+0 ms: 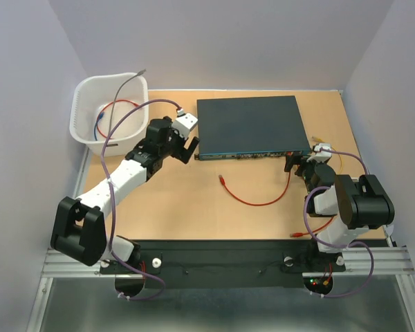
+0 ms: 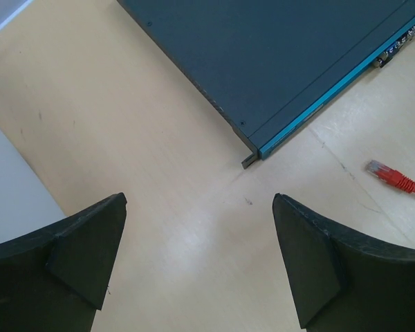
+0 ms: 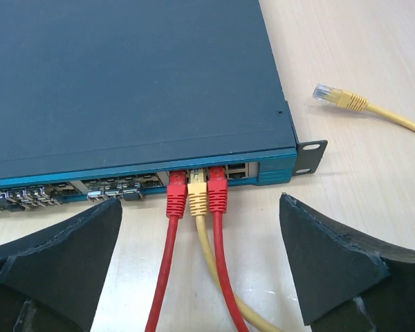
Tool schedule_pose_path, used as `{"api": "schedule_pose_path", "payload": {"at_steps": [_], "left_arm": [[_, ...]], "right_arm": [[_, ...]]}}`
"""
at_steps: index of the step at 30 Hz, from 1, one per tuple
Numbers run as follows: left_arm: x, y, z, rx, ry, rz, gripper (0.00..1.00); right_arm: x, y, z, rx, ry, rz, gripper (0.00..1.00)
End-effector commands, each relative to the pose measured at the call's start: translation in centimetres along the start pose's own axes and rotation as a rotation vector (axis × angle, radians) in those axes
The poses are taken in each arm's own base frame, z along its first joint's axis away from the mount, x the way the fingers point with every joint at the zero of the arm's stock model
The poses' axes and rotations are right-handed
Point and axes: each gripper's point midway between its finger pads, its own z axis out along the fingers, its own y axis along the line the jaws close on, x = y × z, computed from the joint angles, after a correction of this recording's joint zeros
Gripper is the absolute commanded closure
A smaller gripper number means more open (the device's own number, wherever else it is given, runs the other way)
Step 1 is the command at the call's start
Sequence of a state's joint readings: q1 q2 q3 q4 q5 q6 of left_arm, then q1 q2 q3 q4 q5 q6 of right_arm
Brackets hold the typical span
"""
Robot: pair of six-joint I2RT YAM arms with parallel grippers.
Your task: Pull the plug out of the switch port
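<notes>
The worktop (image 1: 194, 207) carries the switch (image 1: 252, 126) toward 12 o'clock, its teal socket face turned to 6 o'clock. The left fingers (image 2: 83, 256) gape empty off its 8 o'clock corner. The right fingers (image 3: 332, 270) spread wide, gripping nothing, before three seated plugs near its 5 o'clock corner: red plug (image 3: 176, 200), yellow plug (image 3: 197, 197), second red plug (image 3: 217, 194).

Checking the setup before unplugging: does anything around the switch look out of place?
Three cable ends lie loose on the table: a yellow plug beside the right end of the switch, a red plug in front of it, and another red plug near the table's front edge at the right. Three seated plugs look normal.
</notes>
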State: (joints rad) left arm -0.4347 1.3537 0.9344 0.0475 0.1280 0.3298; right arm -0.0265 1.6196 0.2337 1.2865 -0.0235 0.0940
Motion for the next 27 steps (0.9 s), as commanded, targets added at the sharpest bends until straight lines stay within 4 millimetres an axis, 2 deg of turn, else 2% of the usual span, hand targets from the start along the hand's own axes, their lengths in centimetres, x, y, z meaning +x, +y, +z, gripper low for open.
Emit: {"api": "schedule_pose_path", "payload": {"at_steps": [1, 3, 4, 5, 7, 8, 11, 13, 14, 15, 16, 17, 18, 19, 20, 22, 24, 27], "left_arm": [[-5.4, 0.7, -0.6, -0.004, -0.146, -0.009, 0.01], [-8.0, 0.8, -1.7, 0.006, -0.220, -0.026, 0.01], [-8.0, 0.9, -1.7, 0.005, -0.220, -0.027, 0.01], [-9.7, 0.9, -2.2, 0.014, -0.263, -0.037, 0.01], [-11.3, 1.4, -2.6, 0.013, -0.312, -0.075, 0.01], [-12.8, 1.5, -2.8, 0.042, -0.360, -0.070, 0.01], [-14.0, 0.9, -1.5, 0.101, -0.376, 0.012, 0.01], [-13.8, 1.5, -0.1, 0.077, -0.345, -0.004, 0.01], [-13.1, 1.5, 1.8, 0.075, -0.288, -0.006, 0.01], [-12.7, 1.8, 2.7, 0.061, -0.255, 0.000, 0.01], [-12.4, 2.0, 4.6, 0.058, -0.217, 0.003, 0.01], [-11.3, 1.9, 5.5, 0.062, -0.161, -0.002, 0.01], [-10.9, 1.5, 6.3, 0.083, -0.139, 0.001, 0.01], [-10.7, 1.2, 7.1, 0.092, -0.124, 0.007, 0.01], [-9.9, 0.6, 8.3, 0.106, -0.085, 0.012, 0.02], [-9.4, -0.1, 9.2, 0.119, -0.064, 0.022, 0.02], [-9.1, -0.9, 10.2, 0.122, -0.051, 0.046, 0.02], [-8.2, -1.7, 11.3, 0.113, -0.019, 0.084, 0.02]], "right_arm": [[-1.3, 0.2, 0.1, -0.007, -0.045, -0.008, 0.00], [-1.3, 0.2, 0.1, -0.007, -0.045, -0.006, 0.00], [-1.3, 0.2, 0.1, -0.007, -0.045, -0.008, 0.00], [-1.2, 0.2, 0.1, -0.007, -0.044, -0.008, 0.00], [-1.3, 0.2, 0.1, -0.007, -0.045, -0.008, 0.00], [-1.3, 0.2, 0.1, -0.007, -0.045, -0.008, 0.00], [-1.2, 0.2, 0.1, -0.007, -0.044, -0.006, 0.00], [-1.2, 0.2, 0.2, -0.008, -0.042, -0.006, 0.00], [-1.1, 0.2, 0.2, -0.007, -0.036, -0.006, 0.00], [-2.1, 0.3, 0.8, -0.009, -0.048, -0.003, 0.00], [-2.0, 0.4, 0.6, -0.008, 0.010, -0.006, 0.00], [-2.6, 0.5, 1.2, -0.005, 0.048, -0.001, 0.00], [-3.3, 0.4, 1.6, 0.038, 0.090, 0.096, 0.00], [-7.0, 0.5, 3.3, 0.065, 0.064, 0.141, 0.00], [-5.1, 0.8, 2.7, 0.071, 0.200, 0.210, 0.01], [-5.2, 2.2, 2.7, 0.021, 0.304, 0.286, 0.02], [-4.6, 3.3, 2.0, -0.025, 0.400, 0.413, 0.08], [-3.1, 2.5, 0.8, 0.003, 0.471, 0.609, 0.20]]}}
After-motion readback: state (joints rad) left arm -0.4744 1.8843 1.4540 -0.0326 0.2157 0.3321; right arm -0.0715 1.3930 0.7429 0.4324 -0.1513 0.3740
